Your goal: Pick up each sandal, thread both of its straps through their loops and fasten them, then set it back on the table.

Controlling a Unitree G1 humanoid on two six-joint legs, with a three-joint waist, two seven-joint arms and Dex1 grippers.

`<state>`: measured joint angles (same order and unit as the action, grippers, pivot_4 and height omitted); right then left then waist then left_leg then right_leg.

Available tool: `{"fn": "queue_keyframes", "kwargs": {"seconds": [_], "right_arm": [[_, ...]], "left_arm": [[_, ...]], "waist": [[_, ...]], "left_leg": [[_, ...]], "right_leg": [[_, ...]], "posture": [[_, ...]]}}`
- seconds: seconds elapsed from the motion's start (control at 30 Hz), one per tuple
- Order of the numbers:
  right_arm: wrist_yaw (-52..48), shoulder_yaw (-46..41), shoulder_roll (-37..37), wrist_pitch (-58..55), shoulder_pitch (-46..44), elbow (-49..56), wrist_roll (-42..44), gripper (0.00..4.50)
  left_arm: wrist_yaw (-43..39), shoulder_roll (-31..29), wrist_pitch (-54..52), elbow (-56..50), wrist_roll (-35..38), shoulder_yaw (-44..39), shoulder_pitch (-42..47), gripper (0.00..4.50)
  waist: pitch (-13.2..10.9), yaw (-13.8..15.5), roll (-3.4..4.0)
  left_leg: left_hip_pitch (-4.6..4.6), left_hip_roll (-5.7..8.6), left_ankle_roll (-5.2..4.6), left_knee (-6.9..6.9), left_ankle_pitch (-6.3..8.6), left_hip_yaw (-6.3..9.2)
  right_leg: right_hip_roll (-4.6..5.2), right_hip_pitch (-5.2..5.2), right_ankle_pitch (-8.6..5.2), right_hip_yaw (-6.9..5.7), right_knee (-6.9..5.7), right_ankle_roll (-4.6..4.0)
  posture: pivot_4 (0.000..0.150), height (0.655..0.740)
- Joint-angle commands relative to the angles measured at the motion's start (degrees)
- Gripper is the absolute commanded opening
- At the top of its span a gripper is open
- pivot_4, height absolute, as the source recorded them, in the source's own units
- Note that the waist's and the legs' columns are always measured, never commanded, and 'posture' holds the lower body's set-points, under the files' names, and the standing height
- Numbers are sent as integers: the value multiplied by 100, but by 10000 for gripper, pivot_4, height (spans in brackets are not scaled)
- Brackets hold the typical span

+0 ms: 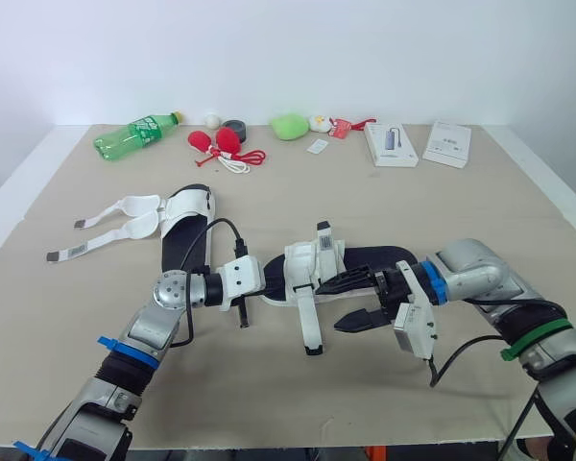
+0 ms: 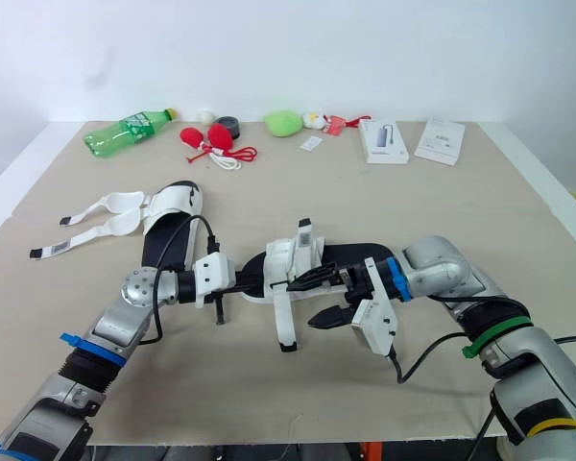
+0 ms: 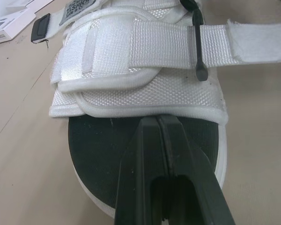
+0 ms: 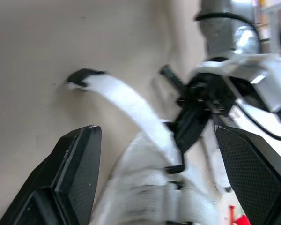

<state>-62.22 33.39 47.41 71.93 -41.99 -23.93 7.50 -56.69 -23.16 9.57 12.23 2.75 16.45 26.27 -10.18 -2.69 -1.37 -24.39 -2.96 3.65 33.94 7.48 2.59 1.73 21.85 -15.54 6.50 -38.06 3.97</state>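
The black-soled, white-strapped sandal [image 1: 365, 257] is laid along 9 to 3 o'clock. Its strapped end is pointed to 9 with the shut left gripper [image 3: 158, 119] just over it. The right gripper [image 4: 155, 131] is held wide about a loose strap [image 1: 309, 322].

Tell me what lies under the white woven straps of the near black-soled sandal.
The black footbed shows past their edge, the shut left gripper over it; farther in, the straps cover it.

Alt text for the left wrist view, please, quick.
The left end effector, fingers shut together, points at the black footbed of a white-strapped sandal. One white strap, crossed by a black loop, extends past the sandal's edge.
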Motion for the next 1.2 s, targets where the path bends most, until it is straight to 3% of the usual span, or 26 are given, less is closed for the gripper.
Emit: {"fn": "queue_keyframes", "kwargs": {"seconds": [0.03,0.27,0.53,0.63,0.73,0.9,1.03,1.2], "right_arm": [[137,-246,-102,271,-25,118,-356,41559],[522,-541,-308,681,5,44,-1557,41559],[866,-380,-313,199,89,456,-1656,41559],[795,-231,-188,-47,164,630,-1390,34373],[712,-126,-97,-304,232,755,-1173,19703],[508,-11,-46,-621,282,835,-924,356],[307,56,-53,-921,413,883,-458,356],[-377,-139,40,-3676,1038,2048,1985,356]], "left_arm": [[-79,-10,-123,151,-127,178,-108,0],[-70,-24,-136,104,-137,189,-166,0],[-57,8,-138,93,-140,208,-167,0],[-54,11,-136,88,-143,212,-176,0],[-51,14,-146,79,-138,210,-183,0],[-34,19,-144,85,-143,207,-195,0],[-27,6,-145,92,-149,199,-209,0],[-32,4,-152,88,-151,203,-226,0]], "waist": [[0,3,0],[0,2,0],[0,2,0],[0,2,0],[0,3,0],[0,1,0],[1,3,-1],[1,3,-1]], "left_leg": [[0,0,0,0,0,0],[0,1,0,0,0,-1],[0,1,0,0,0,0],[0,1,0,0,0,0],[0,1,0,0,0,0],[0,1,0,0,0,-1],[0,1,0,0,0,0],[0,1,-2,-2,2,4]], "right_leg": [[0,0,0,0,0,0],[0,1,-1,0,0,1],[0,0,-1,0,0,1],[0,0,-1,0,0,1],[1,0,-1,0,0,2],[0,0,-1,0,0,1],[0,0,-1,0,0,1],[0,-7,-4,-1,0,2]], "posture": [[1500,7400],[1500,7400],[1500,7400],[1500,7400],[1500,7400],[1500,7400],[1500,7400],[1500,7400]]}}
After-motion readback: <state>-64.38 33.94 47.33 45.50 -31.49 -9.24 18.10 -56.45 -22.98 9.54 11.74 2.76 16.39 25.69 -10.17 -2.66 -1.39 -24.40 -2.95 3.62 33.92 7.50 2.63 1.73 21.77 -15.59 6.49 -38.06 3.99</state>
